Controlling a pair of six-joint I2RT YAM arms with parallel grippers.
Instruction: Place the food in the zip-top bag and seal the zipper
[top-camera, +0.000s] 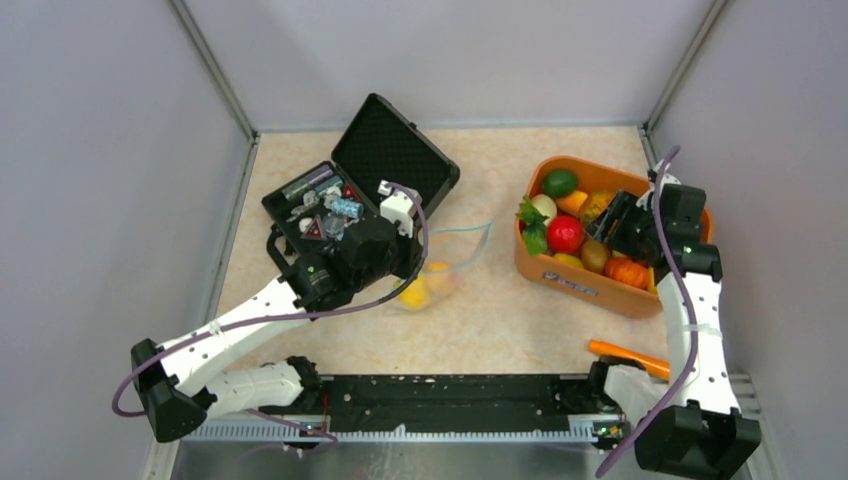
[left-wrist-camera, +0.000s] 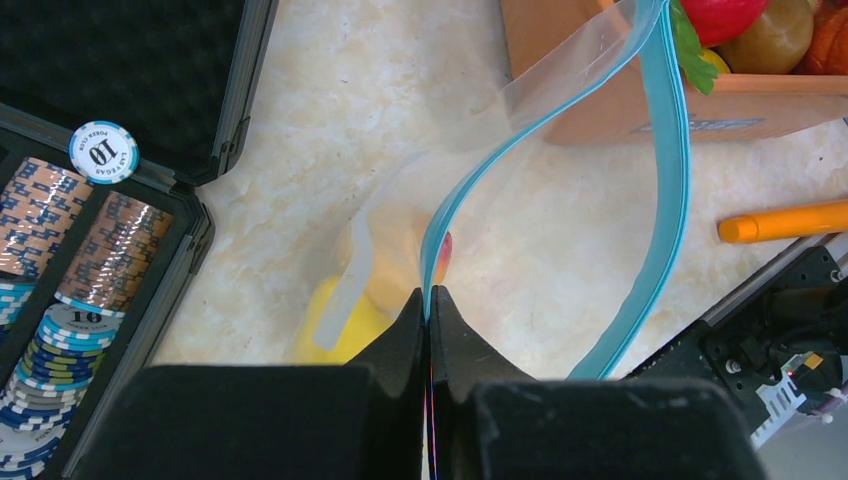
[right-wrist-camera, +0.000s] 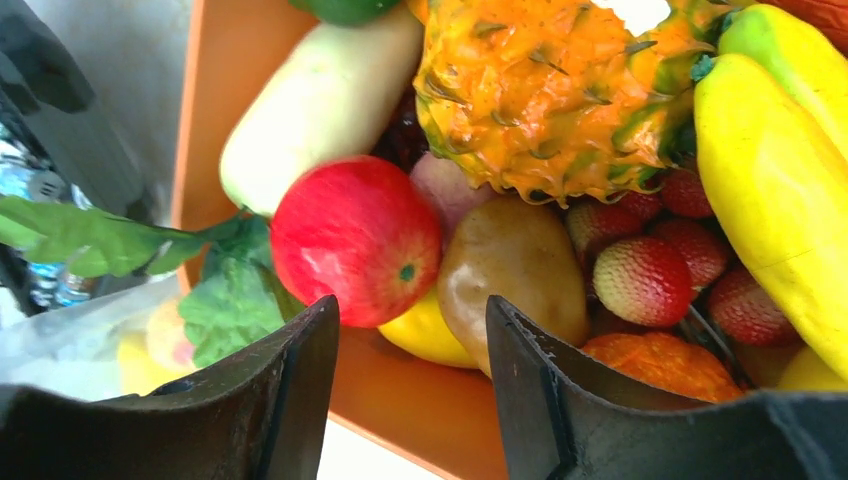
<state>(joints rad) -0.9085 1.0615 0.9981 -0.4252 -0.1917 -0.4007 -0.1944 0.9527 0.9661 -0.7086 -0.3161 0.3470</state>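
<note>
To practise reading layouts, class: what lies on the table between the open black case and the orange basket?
The clear zip-top bag, holding yellow food, its teal zipper edge pinched in the left pincer. The top view shows it.

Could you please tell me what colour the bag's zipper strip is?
Teal-blue zipper; clearest in left wrist view.
</note>
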